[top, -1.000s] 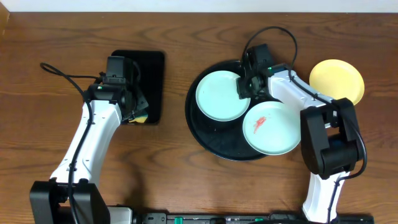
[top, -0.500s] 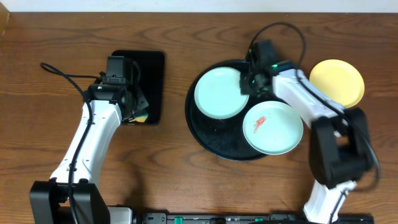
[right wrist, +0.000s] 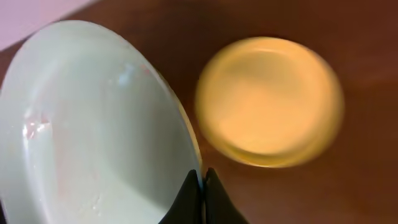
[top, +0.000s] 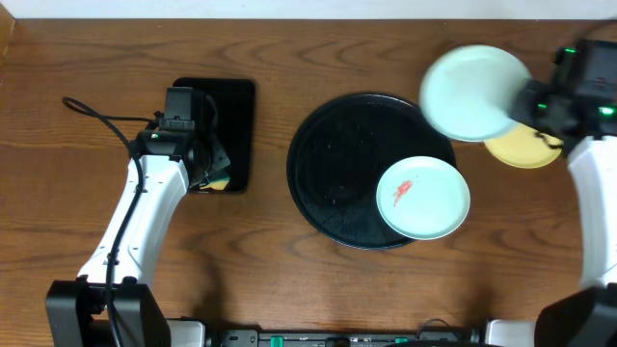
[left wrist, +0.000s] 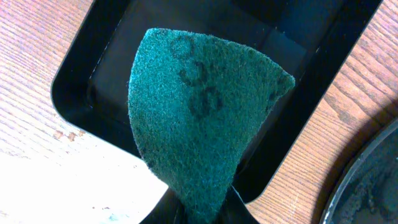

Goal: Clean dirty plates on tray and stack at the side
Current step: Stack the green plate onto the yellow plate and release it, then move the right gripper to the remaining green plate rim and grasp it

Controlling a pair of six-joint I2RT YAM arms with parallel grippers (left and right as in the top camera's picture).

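Closest to the robot's side of the brown wood-grain tabletop (top: 289,280), a small round pale mint-green plate with a red smear (top: 422,198) sits flat on the near-right part of the large round glossy black tray (top: 337,173). Its edge pokes out past the tray's rim on the right. Rest of that tray is bare, just some faint streaks on the gloss.

Bit further back on the left, the left gripper (left wrist: 198,213) is pinched tight on a dark green scouring pad (left wrist: 199,118), which fans out over the near end of a smaller rectangular black tray (left wrist: 323,56). Can't tell if the pad touches it.

Over on the right, off the round tray, a small round pale yellow plate (right wrist: 270,102) lies on the bare wood. The right gripper (right wrist: 200,190) is clamped on the rim of a second pale mint-green plate (top: 475,93), holding it tilted in the air above the yellow one, farthest back of everything. From overhead it covers part of the yellow plate and the round tray's far-right rim. It's blurry, but the wrist view shows a faint pinkish trace near its edge.
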